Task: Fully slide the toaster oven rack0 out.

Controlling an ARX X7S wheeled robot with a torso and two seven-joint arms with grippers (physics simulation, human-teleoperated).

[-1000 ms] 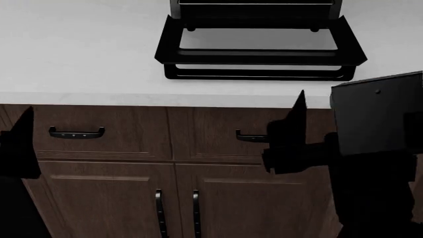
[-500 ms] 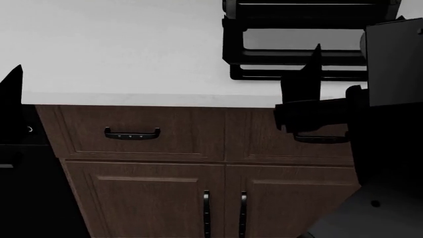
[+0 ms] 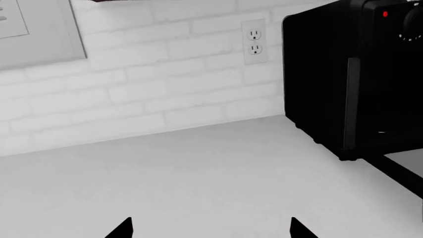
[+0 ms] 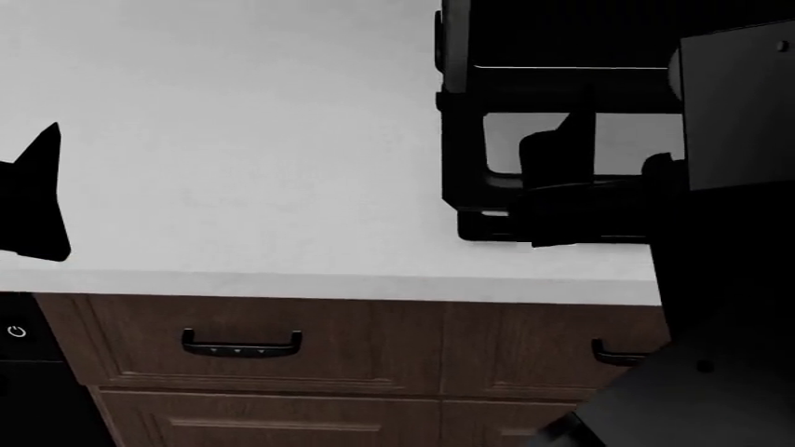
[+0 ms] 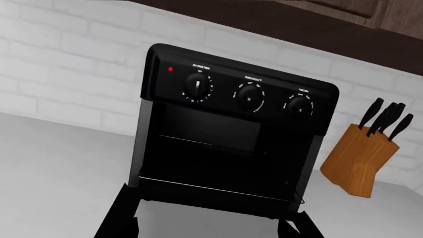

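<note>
The black toaster oven point(image 5: 231, 134) stands on the white counter with its glass door point(image 4: 534, 140) folded down flat. It also shows in the left wrist view point(image 3: 343, 74). The rack0 shows only as a thin silver edge point(image 5: 218, 191) low in the dark opening, inside the oven. My right gripper point(image 4: 565, 154) hovers over the open door, facing the opening. Its jaws point(image 5: 208, 229) are apart and empty. My left gripper point(image 4: 32, 196) is open and empty over the counter far to the left of the oven point(image 3: 210, 230).
A wooden knife block point(image 5: 363, 158) stands to the right of the oven. A brick wall with an outlet point(image 3: 254, 42) is behind the counter. Brown drawers with black handles point(image 4: 242, 345) are below the counter's front edge point(image 4: 311, 284).
The head view has shifted, so the counter fills more of it and the oven sits at the upper right. My right gripper has risen from before the drawers to over the open door.
</note>
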